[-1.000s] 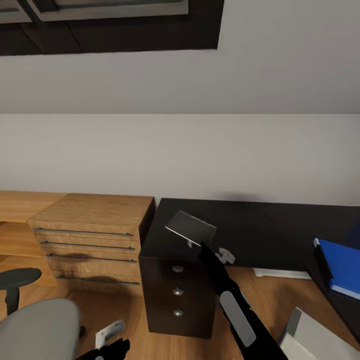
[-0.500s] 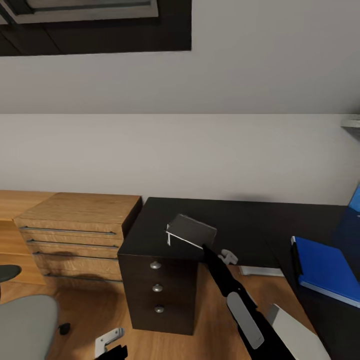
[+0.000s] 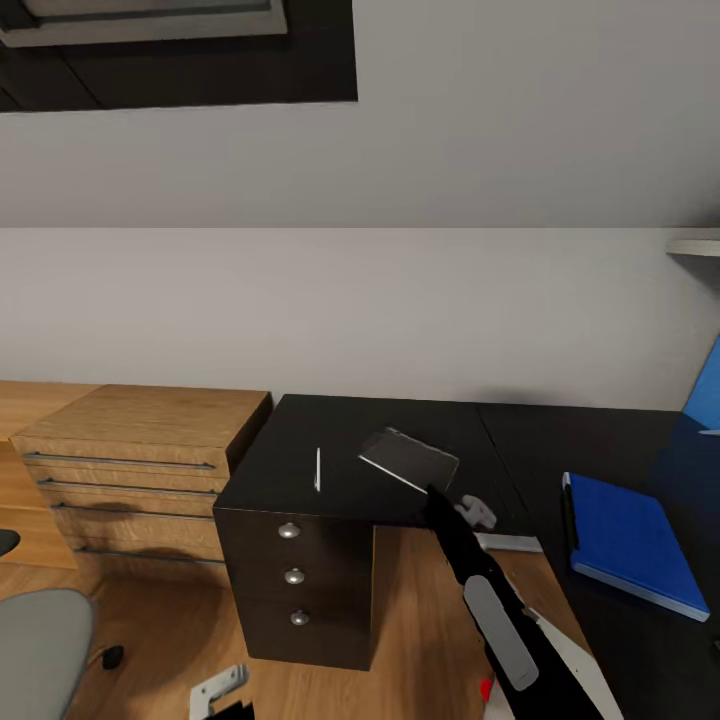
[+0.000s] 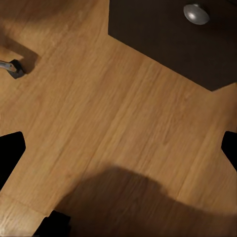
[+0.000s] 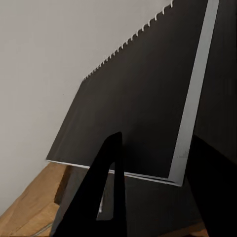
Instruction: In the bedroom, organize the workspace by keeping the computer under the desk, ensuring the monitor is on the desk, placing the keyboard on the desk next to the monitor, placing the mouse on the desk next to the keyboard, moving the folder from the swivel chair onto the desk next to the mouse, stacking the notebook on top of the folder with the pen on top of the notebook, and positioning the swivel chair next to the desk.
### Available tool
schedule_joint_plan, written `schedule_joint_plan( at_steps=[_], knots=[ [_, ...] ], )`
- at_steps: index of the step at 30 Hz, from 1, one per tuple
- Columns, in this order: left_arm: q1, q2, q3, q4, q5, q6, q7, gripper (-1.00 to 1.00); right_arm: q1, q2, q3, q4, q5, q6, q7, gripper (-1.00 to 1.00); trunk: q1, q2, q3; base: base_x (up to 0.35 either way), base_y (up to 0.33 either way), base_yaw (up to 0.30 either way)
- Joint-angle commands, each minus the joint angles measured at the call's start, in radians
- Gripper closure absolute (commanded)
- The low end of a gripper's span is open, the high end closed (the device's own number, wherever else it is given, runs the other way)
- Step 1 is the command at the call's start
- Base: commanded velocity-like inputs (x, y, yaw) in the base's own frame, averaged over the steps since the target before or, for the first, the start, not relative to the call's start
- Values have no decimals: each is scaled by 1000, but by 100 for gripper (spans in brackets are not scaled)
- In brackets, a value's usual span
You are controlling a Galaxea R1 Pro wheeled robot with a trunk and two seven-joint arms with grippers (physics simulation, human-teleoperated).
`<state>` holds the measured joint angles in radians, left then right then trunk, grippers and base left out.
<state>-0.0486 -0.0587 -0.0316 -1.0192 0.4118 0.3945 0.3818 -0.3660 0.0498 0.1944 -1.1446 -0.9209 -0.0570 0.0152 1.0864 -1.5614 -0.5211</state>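
The view has swung right since a moment ago, and the pen [image 3: 318, 469] now lies bare on the surface [image 3: 330, 440], left of the lifted notebook [image 3: 409, 460]. Nearest, the left gripper [image 4: 118, 148] hangs splayed over the floor. The right gripper [image 3: 440, 497] pinches the notebook's near edge, tilted, spiral edge away. The folder [image 3: 627, 541] lies to its right, well apart, long axis running back. The right fingers are in view at the arm's tip.
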Motion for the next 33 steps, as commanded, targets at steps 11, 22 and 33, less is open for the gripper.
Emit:
schedule_joint_plan(
  at_steps=[11, 22, 33],
  knots=[
    [0, 0, -7, 43, 9, -6, 8, -100, -1, -7, -287, -82, -11, -54, -192, 100, 0, -1, -1, 0, -1, 0],
    [0, -1, -7, 46, 10, -6, 8, -100, -1, -10, -408, -92, -6, -97, -218, 100, 0, -1, -1, 0, 0, 0],
    [0, -1, -37, 89, 10, -7, 8, -100, -1, 2, -399, -134, -12, -163, -215, 100, 0, -1, -1, 0, 0, 0]
  ],
)
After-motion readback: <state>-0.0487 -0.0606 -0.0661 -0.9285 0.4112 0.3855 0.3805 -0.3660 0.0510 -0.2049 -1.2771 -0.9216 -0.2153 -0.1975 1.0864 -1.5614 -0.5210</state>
